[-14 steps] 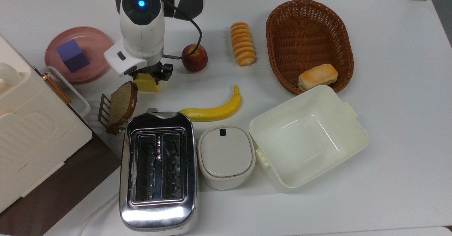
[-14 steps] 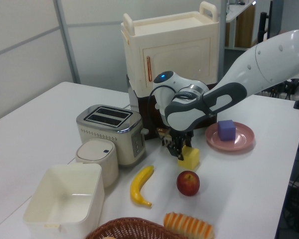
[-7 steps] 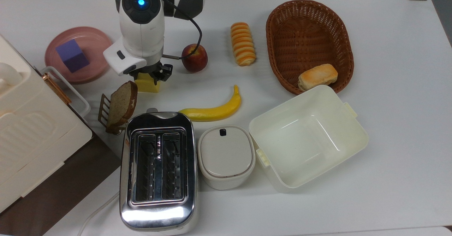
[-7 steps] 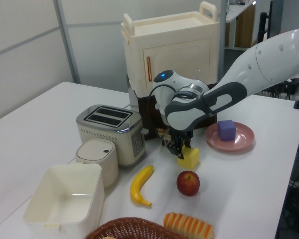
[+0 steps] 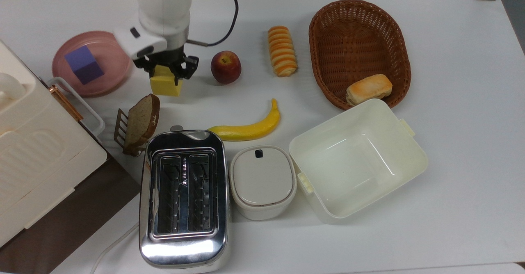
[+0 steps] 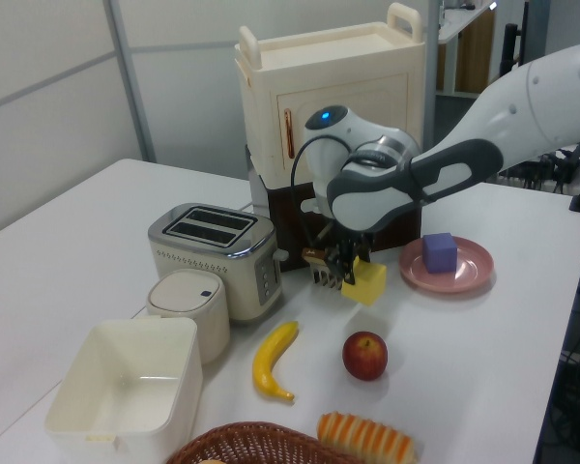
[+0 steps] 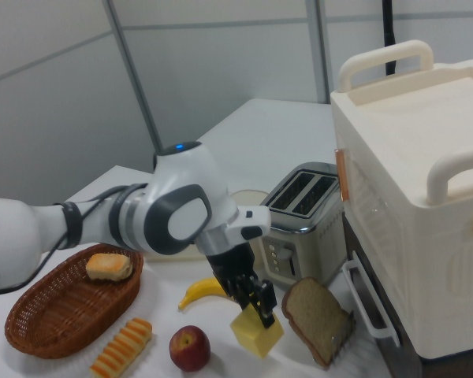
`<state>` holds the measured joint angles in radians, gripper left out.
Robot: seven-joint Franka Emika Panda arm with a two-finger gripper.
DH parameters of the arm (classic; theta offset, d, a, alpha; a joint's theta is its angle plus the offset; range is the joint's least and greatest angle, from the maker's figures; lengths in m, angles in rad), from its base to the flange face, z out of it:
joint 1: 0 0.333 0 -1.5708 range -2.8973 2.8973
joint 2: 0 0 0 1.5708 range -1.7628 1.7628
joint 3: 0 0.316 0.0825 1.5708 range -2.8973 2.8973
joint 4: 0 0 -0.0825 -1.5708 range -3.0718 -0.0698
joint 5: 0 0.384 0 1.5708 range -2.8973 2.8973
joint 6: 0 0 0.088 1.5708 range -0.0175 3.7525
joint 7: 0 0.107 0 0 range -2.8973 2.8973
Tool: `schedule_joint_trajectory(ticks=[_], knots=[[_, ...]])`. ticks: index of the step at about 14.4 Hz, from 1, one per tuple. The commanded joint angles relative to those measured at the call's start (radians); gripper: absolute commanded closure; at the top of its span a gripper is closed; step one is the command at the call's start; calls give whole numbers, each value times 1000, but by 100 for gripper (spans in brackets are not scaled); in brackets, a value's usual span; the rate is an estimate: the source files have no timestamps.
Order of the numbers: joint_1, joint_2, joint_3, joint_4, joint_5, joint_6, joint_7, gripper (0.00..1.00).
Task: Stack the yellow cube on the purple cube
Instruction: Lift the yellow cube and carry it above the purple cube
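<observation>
the two-finger gripper has its fingers closed on the matte yellow solid cube, pinching two opposite upper faces. the cube hangs clear of the white desk, tilted in the right view, one corner lowest. it sits between the round pink plate and the red apple, toward the desk's far edge in the top view.

the matte purple solid cube stands on that plate, near the desk's far-left corner in the top view, well apart from the yellow one.

handling, judged: the block looks rigid and light, with sharp edges and flat sides that suit a parallel pinch. matte skin should give fair friction. the tilt hints the grip is high or off-centre, so it may swing or twist. level it before setting down; the purple top is no bigger than the yellow base.
</observation>
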<state>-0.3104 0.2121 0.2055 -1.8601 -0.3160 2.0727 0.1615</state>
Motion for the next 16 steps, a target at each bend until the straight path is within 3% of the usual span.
schedule_joint_trajectory(ticks=[1,3,7,9,10,16], knots=[[-50,-118,3,-48,55,-14,21,70],[-110,-158,-15,-44,125,-9,12,70],[-101,-151,-182,10,181,-2,9,70],[-12,-148,-334,12,183,-2,4,71],[14,-139,-374,10,183,-3,-7,70],[-7,-97,-406,4,181,1,-20,70]])
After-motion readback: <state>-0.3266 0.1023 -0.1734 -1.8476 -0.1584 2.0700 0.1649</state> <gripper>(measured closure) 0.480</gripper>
